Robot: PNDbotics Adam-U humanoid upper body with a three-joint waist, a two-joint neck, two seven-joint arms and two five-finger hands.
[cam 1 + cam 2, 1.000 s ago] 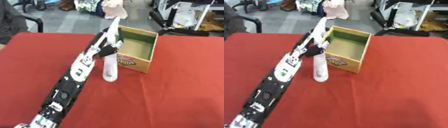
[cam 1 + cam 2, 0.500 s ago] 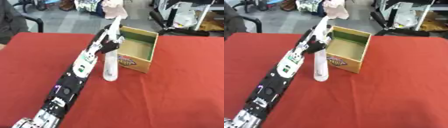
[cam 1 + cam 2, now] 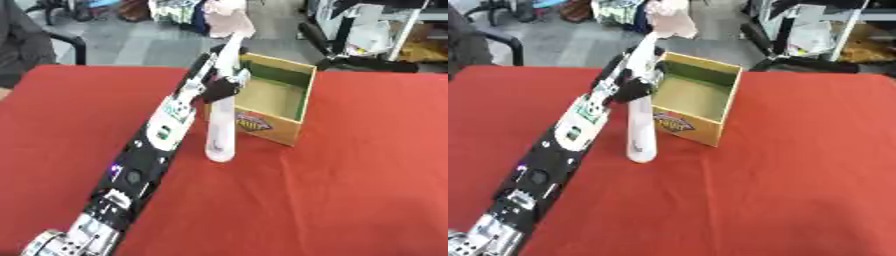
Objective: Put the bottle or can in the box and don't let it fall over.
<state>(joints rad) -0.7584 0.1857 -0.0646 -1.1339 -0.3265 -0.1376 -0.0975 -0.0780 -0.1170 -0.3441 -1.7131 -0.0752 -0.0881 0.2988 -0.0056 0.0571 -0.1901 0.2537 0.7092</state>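
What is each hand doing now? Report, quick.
Left hand: shut on the white bottle, which stands beside the box.
Right hand: not in view.

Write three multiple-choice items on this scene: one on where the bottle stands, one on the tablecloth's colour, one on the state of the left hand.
1. Where is the white bottle?
A. inside the box
B. on the table beside the box
C. lying flat at the table's near edge

2. What colour is the tablecloth?
A. red
B. blue
C. green

3. What is the left hand doing?
A. resting open on the cloth
B. gripping the bottle's upper part
C. holding the box's rim

Answers: 1 B, the bottle's base rests on the cloth just left of the yellow box. 2 A, the cloth is red all over. 3 B, its fingers curl round the bottle near the top.
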